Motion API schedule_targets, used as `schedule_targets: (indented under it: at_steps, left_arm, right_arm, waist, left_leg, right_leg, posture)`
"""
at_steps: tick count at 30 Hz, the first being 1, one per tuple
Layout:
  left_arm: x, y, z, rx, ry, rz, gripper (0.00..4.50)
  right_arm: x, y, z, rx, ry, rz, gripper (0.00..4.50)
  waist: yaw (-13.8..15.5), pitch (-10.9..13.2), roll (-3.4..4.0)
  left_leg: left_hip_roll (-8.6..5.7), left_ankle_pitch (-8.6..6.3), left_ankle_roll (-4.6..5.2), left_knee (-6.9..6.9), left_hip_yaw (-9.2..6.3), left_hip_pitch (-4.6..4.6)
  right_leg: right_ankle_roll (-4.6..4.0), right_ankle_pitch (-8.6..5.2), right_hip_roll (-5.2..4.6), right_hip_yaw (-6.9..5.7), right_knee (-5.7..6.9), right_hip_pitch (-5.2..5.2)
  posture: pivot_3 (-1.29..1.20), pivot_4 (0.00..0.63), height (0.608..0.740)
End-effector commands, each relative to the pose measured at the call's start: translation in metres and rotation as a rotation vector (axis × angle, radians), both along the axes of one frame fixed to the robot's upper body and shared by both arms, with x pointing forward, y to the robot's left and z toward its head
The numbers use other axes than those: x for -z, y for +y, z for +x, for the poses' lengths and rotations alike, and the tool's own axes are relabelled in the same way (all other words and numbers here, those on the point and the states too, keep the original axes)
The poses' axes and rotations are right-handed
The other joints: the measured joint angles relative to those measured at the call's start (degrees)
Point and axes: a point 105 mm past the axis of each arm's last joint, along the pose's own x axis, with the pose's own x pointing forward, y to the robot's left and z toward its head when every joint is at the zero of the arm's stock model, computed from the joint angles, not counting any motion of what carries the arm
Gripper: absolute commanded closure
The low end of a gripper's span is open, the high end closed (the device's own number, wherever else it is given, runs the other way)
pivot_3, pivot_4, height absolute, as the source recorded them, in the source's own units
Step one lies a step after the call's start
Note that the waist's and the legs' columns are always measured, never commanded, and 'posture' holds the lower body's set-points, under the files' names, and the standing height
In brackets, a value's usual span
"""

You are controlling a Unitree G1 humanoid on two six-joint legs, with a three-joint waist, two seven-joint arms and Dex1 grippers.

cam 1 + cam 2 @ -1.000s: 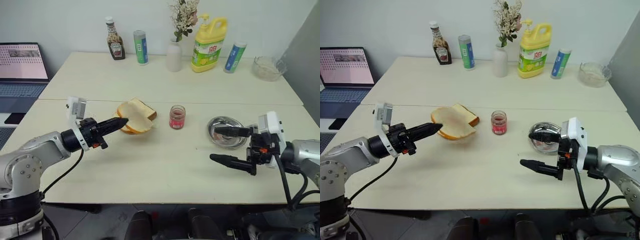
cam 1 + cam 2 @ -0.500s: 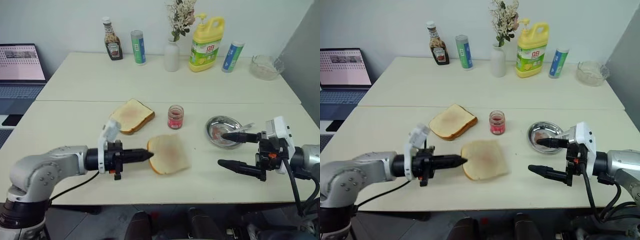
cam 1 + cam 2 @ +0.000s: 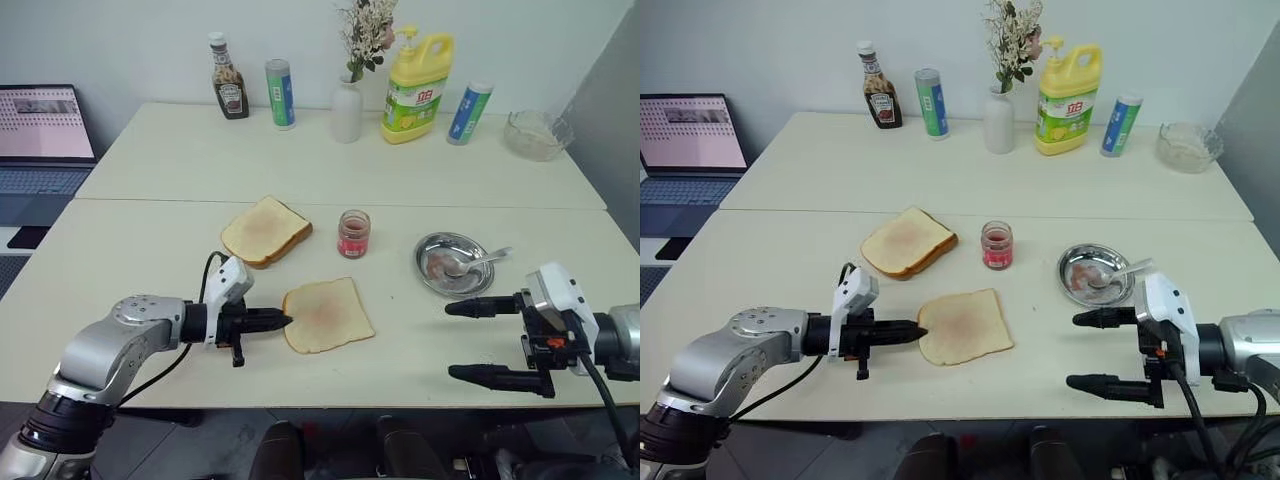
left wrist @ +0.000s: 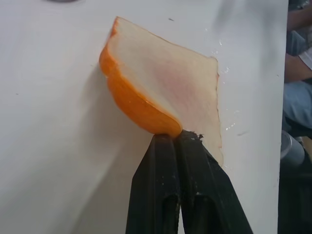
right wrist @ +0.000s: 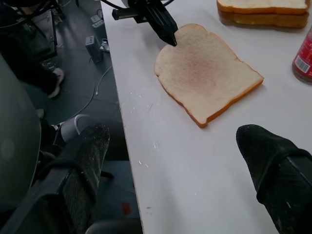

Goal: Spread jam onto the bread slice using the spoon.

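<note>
Left pincer point(image 3: 282, 321), fingers together, clamps the corner of the bread slice point(image 3: 328, 315) lying flat at lower centre of the counter point(image 3: 150, 240). Right pincer point(image 3: 460, 340), lower right, stands wide apart, empty. Spoon point(image 3: 478, 262) rests in the steel dish point(image 3: 436, 252); jam point(image 3: 353, 234) stands centre.

No lettering can be read on the bottles point(image 3: 418, 87) or the jam jar point(image 3: 353, 234).

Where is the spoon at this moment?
In the left eye view the spoon lies in the round steel dish on the table's right side, right of the jam jar.
</note>
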Motion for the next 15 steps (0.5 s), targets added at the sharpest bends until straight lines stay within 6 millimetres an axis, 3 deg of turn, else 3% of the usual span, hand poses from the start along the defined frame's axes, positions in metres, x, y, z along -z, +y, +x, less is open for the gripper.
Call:
schedule_targets:
  at_steps: [1, 10, 14, 15]
  left_arm:
    - [-0.001, -0.008, -0.002, 0.048, -0.018, 0.000, 4.47]
    - [0.001, -0.004, 0.023, 0.007, -0.108, 0.047, 4.47]
    - [0.006, 0.001, 0.020, 0.023, -0.107, 0.092, 4.47]
    - [0.008, 0.002, 0.019, 0.025, -0.106, 0.102, 4.26]
  right_arm:
    - [-0.011, 0.000, -0.004, -0.014, -0.062, -0.008, 0.00]
    - [-0.008, 0.001, -0.005, 0.015, -0.070, 0.000, 0.00]
    - [-0.007, 0.002, -0.005, 0.016, -0.070, 0.003, 0.00]
    - [-0.006, 0.002, -0.005, 0.016, -0.069, 0.004, 0.00]
  waist:
    - [0.00, 0.00, 0.00]
    - [0.01, 0.00, 0.00]
    - [-0.05, 0.00, 0.00]
    - [-0.09, 0.00, 0.00]
  left_leg:
    - [0.00, 0.00, 0.00, 0.01, 0.00, -0.01]
    - [-0.01, 0.00, 0.00, 0.06, -0.02, -0.02]
    - [-0.01, 0.00, 0.00, 0.05, -0.02, -0.02]
    - [0.00, 0.00, 0.00, 0.04, -0.02, -0.02]
  right_leg:
    - [0.01, 0.00, 0.00, 0.00, 0.00, 0.00]
    - [0.02, 0.02, 0.00, -0.01, 0.01, 0.01]
    - [0.03, 0.02, 0.01, -0.01, 0.01, 0.01]
    - [0.03, 0.02, 0.01, -0.02, 0.01, 0.01]
  posture:
    - [0.00, 0.150, 0.740]
    - [0.00, 0.150, 0.740]
    - [0.00, 0.150, 0.740]
    - [0.00, 0.150, 0.740]
